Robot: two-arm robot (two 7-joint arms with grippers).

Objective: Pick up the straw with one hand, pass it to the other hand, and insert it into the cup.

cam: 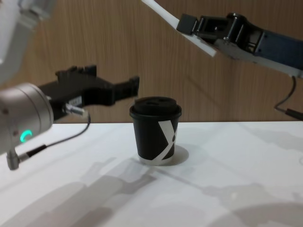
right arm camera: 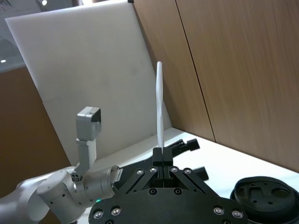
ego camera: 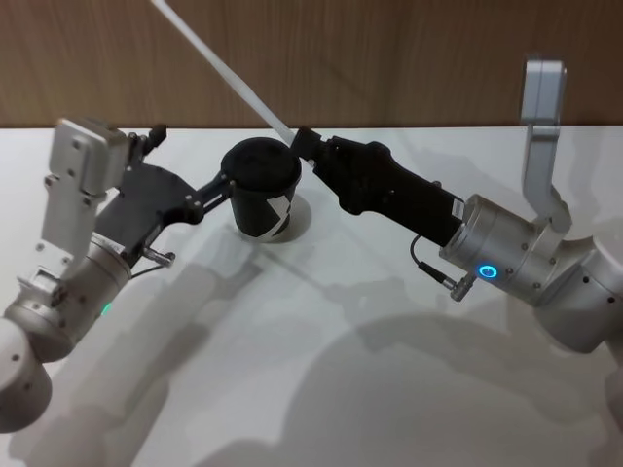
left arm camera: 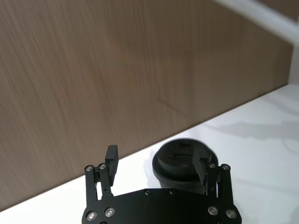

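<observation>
The matte black right gripper sits just right of centre in the upper half of the head view. Its fingers are pinched together on the straw. The straw is thin, straight and plain white, and slants from the grip to the frame's top left. In the chest view it hangs higher than the cup, toward the upper right.

The cup is black paper with a moulded plastic lid, a white angular mark and a pale base. It stands upright at upper centre on the smooth white counter.

The left gripper, black on a silver wrist, reaches in from the left with its fingers spread wide, one just beside the lid. A wood-grain wall backs the counter.
</observation>
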